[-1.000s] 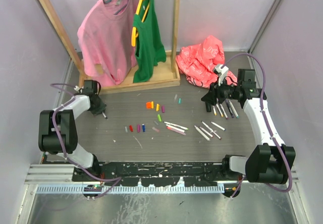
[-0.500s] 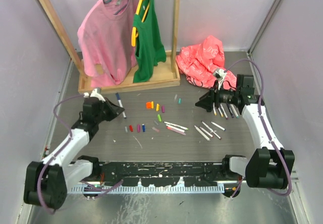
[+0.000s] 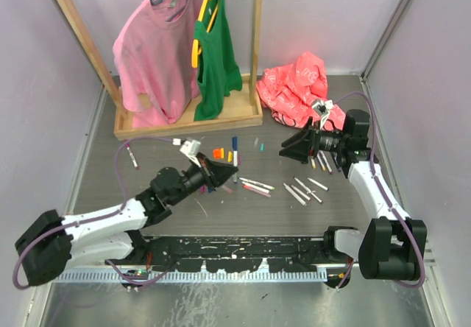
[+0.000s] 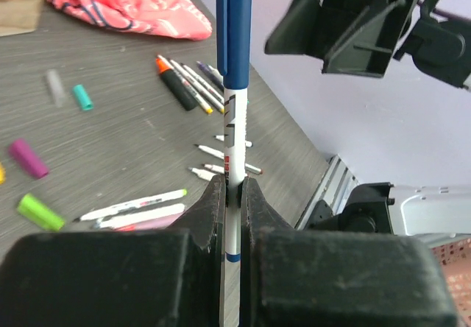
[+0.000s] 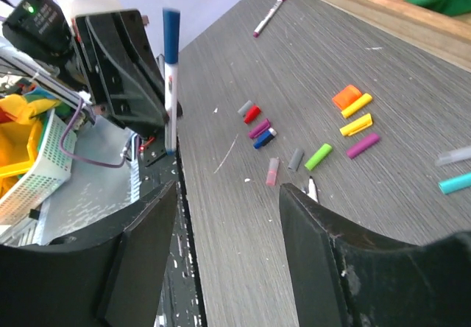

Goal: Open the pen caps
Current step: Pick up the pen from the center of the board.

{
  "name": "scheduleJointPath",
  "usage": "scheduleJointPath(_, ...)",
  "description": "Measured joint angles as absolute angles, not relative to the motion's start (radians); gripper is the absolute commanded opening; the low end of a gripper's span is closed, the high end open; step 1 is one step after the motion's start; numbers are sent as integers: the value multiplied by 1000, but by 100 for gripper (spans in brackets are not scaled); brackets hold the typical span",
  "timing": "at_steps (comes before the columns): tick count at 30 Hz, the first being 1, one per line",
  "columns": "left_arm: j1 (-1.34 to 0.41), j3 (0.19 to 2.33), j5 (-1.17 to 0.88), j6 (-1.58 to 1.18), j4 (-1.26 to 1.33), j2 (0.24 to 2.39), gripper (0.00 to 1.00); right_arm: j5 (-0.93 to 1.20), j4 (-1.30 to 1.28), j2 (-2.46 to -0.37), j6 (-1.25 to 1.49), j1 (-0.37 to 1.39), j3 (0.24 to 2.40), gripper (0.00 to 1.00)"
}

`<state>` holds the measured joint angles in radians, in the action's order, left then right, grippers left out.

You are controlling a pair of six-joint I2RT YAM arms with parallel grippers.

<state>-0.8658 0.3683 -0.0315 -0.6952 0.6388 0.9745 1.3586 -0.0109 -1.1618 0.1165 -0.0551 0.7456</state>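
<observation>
Pen cap (image 4: 233, 32) sticks up above the left hand (image 4: 234, 194), arm stretched low, clamping the pen (image 4: 234, 135); right hand (image 5: 228, 194) faces it, fingers spread.

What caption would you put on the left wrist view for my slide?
Left pincer holds a blue-capped pen upright, the open right pincer facing it across a gap.
</observation>
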Motion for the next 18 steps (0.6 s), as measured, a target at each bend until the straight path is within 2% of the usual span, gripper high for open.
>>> scheduleJointPath(7,-1049,493,128,-578,832,1244,0,1356,247,-1111,348,-17,686,64)
scheduleJointPath(18,-1117,606,253,-524,996,1448,0,1314,448,-1110,532,63,632,62)
